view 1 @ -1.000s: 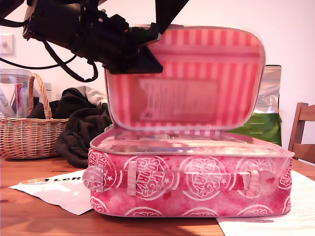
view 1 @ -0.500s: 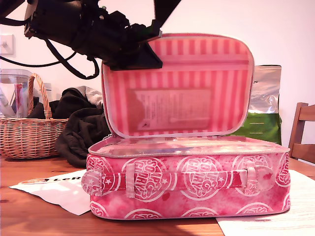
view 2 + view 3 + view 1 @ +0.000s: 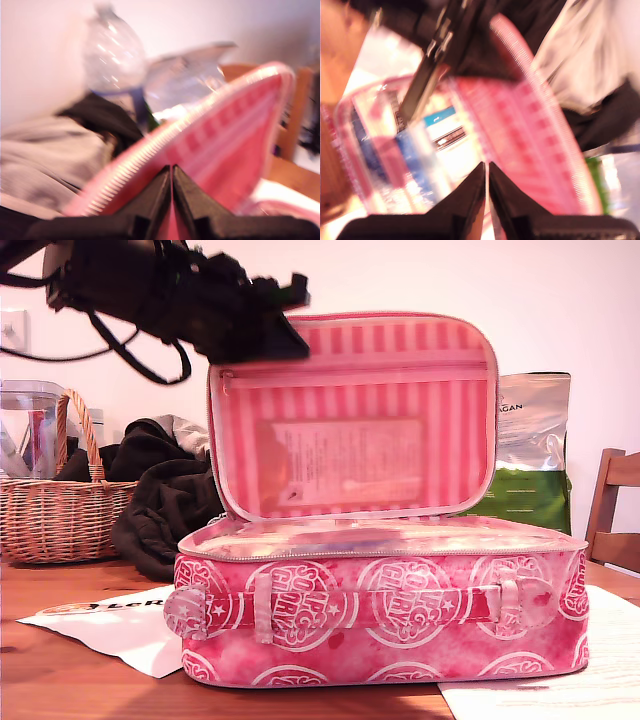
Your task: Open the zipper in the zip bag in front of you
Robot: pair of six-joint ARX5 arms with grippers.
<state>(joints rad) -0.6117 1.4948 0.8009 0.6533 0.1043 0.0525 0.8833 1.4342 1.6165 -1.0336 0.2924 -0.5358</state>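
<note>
First gripper (image 3: 172, 172) pressed together at the raised lid's toothed zipper (image 3: 150, 150) edge, apparently pinching it, though blurred. Second gripper (image 3: 486, 172) likewise closed, above the open interior. Pink zip bag (image 3: 380, 615) stood mid-table, lid upright, wicker basket (image 3: 60, 510) far left in the exterior view.

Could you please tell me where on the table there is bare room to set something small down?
Bare wood shows on the table in front of the white paper, at the exterior view's lower left. Behind that it is crowded: wicker basket, dark clothing, then the zip bag.
</note>
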